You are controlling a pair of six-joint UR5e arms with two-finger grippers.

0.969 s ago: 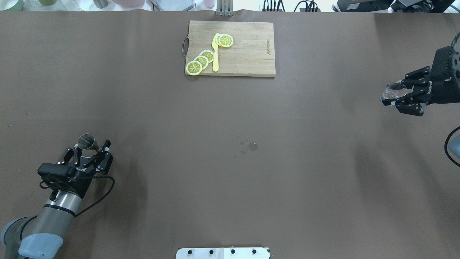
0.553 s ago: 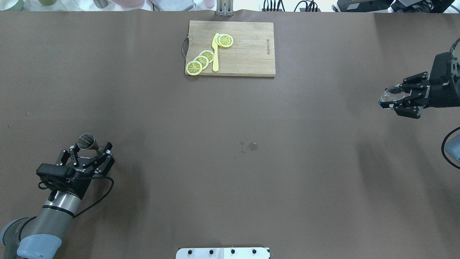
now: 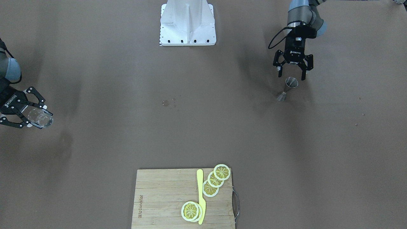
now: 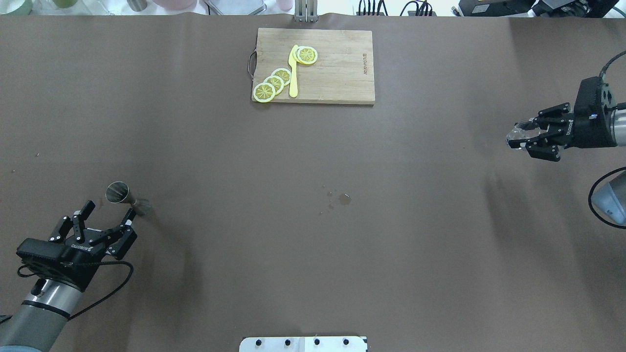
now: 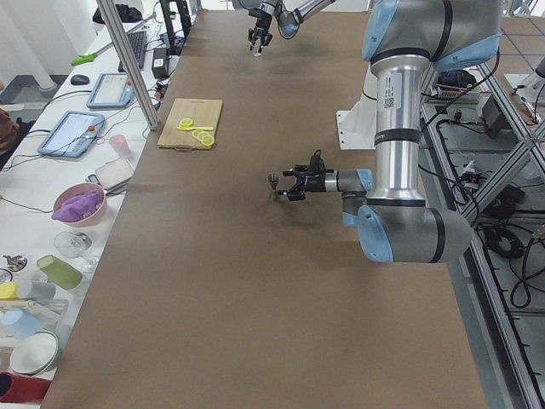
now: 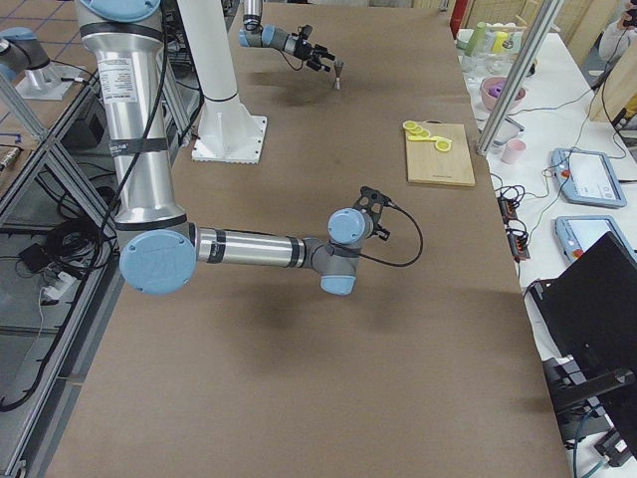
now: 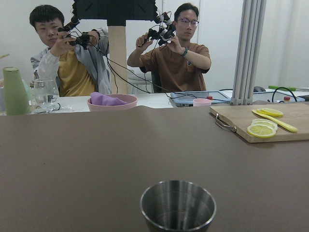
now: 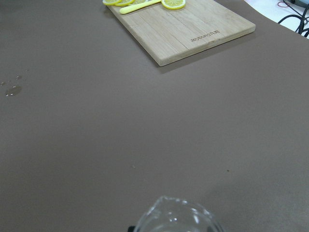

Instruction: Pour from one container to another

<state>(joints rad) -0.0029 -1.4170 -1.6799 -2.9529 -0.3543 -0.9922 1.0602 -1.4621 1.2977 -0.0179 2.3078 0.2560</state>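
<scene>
My left gripper point(image 4: 110, 209), jaws apart, has backed off the steel jigger point(image 4: 122, 194), left standing on the bench point(image 4: 293, 254), while my right gripper point(image 4: 519, 136), clamped on the glass cup point(image 4: 516, 130), lowers it to set it down.

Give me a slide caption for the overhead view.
Open left gripper near the standing grey hourglass steel jigger; right gripper holds the small clear glass cup.

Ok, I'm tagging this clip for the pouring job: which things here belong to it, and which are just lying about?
Belongs to the job:
small clear glass cup, gripped by the right pincer
small grey steel hourglass jigger, standing free before the open left pincer

Just lying about:
wooden cutting board
yellow lemon slices and yellow plastic knife on it
wet droplets mid-table
</scene>
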